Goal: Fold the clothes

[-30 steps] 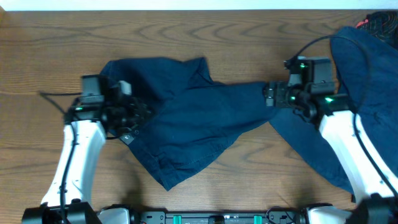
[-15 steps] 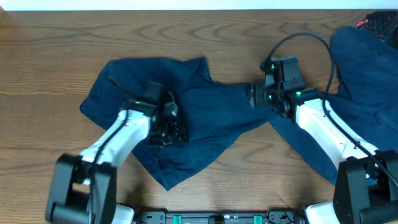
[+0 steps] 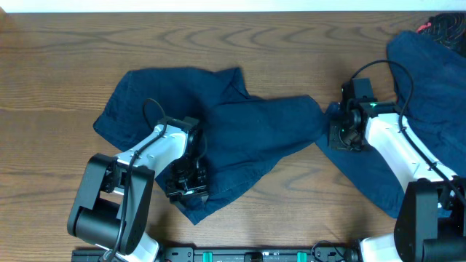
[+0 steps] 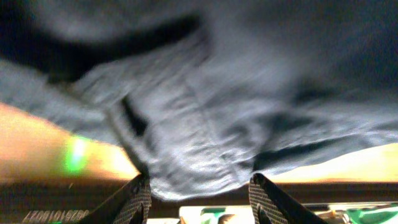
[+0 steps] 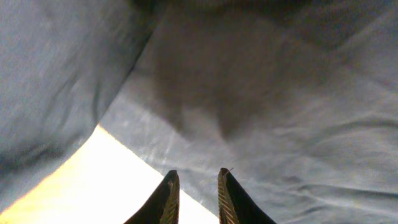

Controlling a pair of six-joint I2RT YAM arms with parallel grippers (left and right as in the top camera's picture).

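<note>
One of the clothes, a dark navy garment, lies rumpled across the middle of the wooden table. A second navy garment covers the right side. My left gripper hovers over the middle garment's lower left part. In the left wrist view its jaws stand open, with a hanging fold of blurred cloth dipping between the fingertips. My right gripper sits where the two garments meet. Its fingers are a narrow gap apart over the cloth edge, nothing between them.
Bare wood runs along the back and the left side of the table. Something red and black shows at the far right corner. The right wrist view shows a bright strip of table beside the cloth edge.
My left gripper swung from the garment's left edge onto its lower left part. My right gripper drew back right from the cloth's tip and its jaws narrowed from wide open.
</note>
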